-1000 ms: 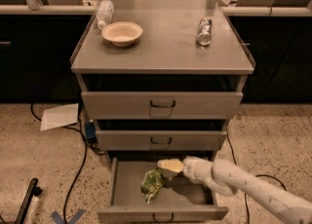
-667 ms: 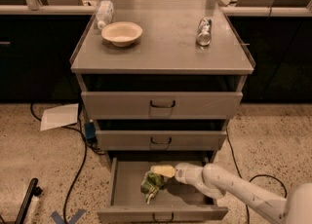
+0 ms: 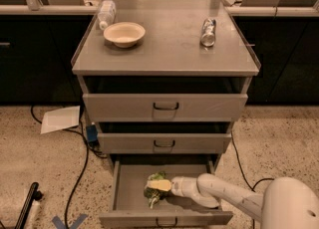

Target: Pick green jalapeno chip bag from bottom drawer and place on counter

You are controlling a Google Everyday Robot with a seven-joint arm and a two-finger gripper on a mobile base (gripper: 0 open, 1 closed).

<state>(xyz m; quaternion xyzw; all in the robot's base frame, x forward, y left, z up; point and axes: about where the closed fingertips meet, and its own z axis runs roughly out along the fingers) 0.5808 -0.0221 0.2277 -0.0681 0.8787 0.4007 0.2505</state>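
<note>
Greys, with one splash of green.
Plain grey metal counter (image 3: 169, 54) and matching grey bottom drawer (image 3: 129, 193); in that drawer lies a crinkled bright green and white chip bag (image 3: 151, 196), with the white arm's (image 3: 234, 198) pale yellow gripper (image 3: 159, 185) over it; cream round bowl (image 3: 124, 34), silver can (image 3: 208, 31), speckled beige floor (image 3: 279, 143).
</note>
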